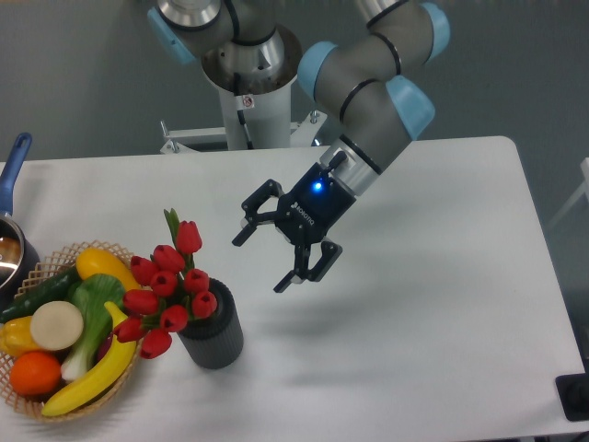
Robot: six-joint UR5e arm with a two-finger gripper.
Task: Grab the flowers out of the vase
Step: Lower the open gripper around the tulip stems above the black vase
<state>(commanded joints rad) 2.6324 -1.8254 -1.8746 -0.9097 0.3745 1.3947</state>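
Overhead, the arm is bent down from its base at the far edge of the table, its wrist angled toward the near left. The gripper (260,260) is held above the table with its two black fingers spread wide and nothing between them; a blue light is lit on its body. It is seen to the right of the flowers (167,293), near them but apart.

The flowers are set in the vase (213,328), which stands upright near the left front of the white table (414,304). Their long axis is tilted up and to the left, the red buds spilling leftward over the rim toward the wicker basket (48,267) of fruit and vegetables just beside them. A blue-handled pot (11,198) is cut off by the left edge. A grey wall is seen behind.
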